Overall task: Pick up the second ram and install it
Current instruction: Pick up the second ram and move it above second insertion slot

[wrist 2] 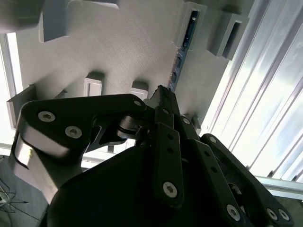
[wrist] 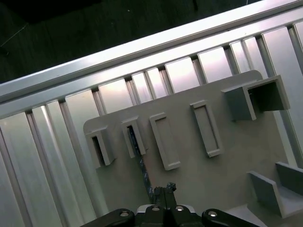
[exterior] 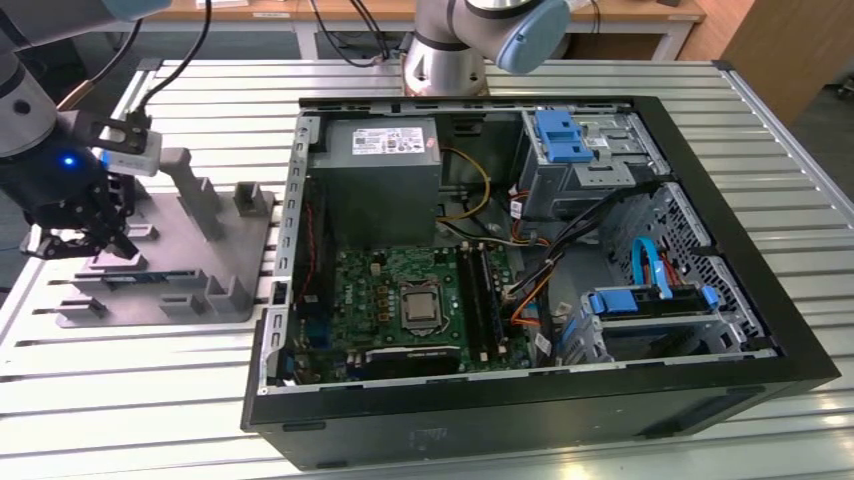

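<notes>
- The second ram (exterior: 140, 277), a thin blue stick, is standing on its edge in the grey tray (exterior: 200, 255). It is sitting on the exterior view's left, along the near side of the tray.
- In the second wrist view the blue stick (wrist 2: 183, 45) is resting in little grey slots and running straight under the fingertips. In the first wrist view it (wrist: 134, 140) is doing the same.
- The gripper (wrist: 165, 190) is hanging over the left part of the tray. Its two fingers are closed together just above the stick, at one end of it.
- Tall grey pegs (exterior: 200, 195) are sticking up from the far part of the tray, to the right of the gripper.
- The tray is lying on a table of silver metal slats (exterior: 134, 400).
- Right of the tray, a big black computer case (exterior: 534, 410) is lying open on the table.
- Inside it, a green motherboard (exterior: 367, 290) is lying flat near the left wall.
- Blue plastic holders (exterior: 558, 135) are sitting at the far right of the case.
</notes>
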Available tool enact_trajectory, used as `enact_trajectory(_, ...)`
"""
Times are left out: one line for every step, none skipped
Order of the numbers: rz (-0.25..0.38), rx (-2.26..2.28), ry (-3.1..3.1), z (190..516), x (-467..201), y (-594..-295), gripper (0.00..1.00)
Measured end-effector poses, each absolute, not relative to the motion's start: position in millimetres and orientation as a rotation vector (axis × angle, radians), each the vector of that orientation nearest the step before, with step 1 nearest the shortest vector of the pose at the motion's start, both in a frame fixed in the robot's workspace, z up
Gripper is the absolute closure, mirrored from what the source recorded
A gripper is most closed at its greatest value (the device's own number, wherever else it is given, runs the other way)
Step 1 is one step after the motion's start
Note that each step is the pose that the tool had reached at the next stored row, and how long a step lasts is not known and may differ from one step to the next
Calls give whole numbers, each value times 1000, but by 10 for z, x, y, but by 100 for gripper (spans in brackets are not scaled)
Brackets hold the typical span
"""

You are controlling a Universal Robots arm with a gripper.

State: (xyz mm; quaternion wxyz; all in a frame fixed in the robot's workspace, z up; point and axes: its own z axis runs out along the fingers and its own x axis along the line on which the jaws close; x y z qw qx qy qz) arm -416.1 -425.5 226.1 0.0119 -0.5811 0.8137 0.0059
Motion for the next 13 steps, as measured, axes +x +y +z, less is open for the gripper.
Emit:
enact_trajectory(18,-1821,2531,2262,-4161,-4255,90)
enact_trajectory(19,-1828,2525,2262,-4161,-4255,90)
enact_trajectory(19,-1836,2520,2262,-4161,-4255,90)
enact_trajectory(19,-1845,2514,2261,-4161,-4255,90)
enact_trajectory(19,-1853,2508,2262,-4161,-4255,90)
enact_trajectory(19,-1861,2502,2261,-4161,-4255,90)
enact_trajectory(19,-1869,2496,2261,-4161,-4255,90)
enact_trajectory(19,-1877,2490,2262,-4161,-4255,90)
enact_trajectory(19,-1885,2484,2261,-4161,-4255,90)
enact_trajectory(20,-1893,2478,2261,-4161,-4255,90)
enact_trajectory(20,-1901,2472,2261,-4161,-4255,90)
enact_trajectory(20,-1909,2466,2262,-4161,-4255,90)
enact_trajectory(20,-1916,2460,2261,-4161,-4255,90)
